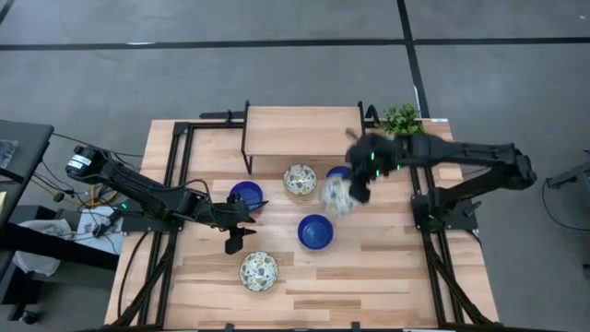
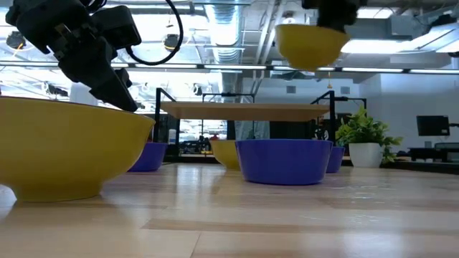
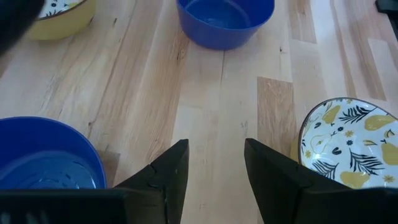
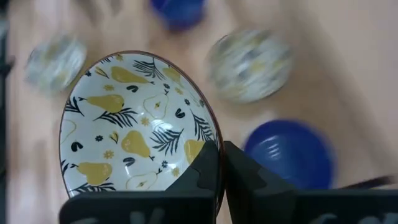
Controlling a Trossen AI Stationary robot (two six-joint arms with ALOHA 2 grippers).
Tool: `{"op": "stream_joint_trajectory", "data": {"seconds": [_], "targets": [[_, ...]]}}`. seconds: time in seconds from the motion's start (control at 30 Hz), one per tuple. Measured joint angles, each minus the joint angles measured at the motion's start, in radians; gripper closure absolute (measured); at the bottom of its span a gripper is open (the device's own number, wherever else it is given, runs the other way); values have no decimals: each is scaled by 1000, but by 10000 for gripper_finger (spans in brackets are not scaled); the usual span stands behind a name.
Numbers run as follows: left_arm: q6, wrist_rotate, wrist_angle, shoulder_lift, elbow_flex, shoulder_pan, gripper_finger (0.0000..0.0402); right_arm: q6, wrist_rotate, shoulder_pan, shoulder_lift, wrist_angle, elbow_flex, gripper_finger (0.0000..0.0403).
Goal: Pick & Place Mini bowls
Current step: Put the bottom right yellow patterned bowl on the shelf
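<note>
My right gripper (image 1: 355, 192) is shut on a cream mini bowl with a yellow pear and leaf pattern inside (image 4: 137, 124). The bowl is high above the table (image 2: 308, 44). On the table stand a patterned bowl (image 1: 300, 180), another patterned bowl (image 1: 259, 271), a blue bowl (image 1: 245, 195), a blue bowl (image 1: 315, 231) and a third blue bowl (image 1: 337, 171), partly hidden by the right arm. My left gripper (image 3: 214, 162) hovers open over bare wood between a blue bowl (image 3: 43, 155) and a patterned bowl (image 3: 348, 143). My right gripper pinches the patterned bowl's rim (image 4: 214, 146), with one finger (image 4: 202, 171) inside the bowl and the other (image 4: 249, 180) outside. The fingers slant down onto the rim from the table's right side. The bowl is lifted clear of the table, its mouth facing up.
A low wooden shelf on a black frame (image 1: 300, 134) stands at the table's far side. A small green plant (image 1: 401, 118) is at the far right corner. Bare wood lies along the near edge (image 1: 369, 286).
</note>
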Motion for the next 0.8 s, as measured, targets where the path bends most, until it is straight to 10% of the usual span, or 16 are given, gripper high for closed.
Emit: {"op": "stream_joint_trajectory", "data": {"seconds": [0.4, 0.8], "targets": [[0, 0, 3, 0, 0, 0, 247, 116, -58, -487, 55, 41, 102, 403], [2, 0, 8, 0, 0, 0, 247, 124, -241, -670, 244, 92, 105, 403]]}}
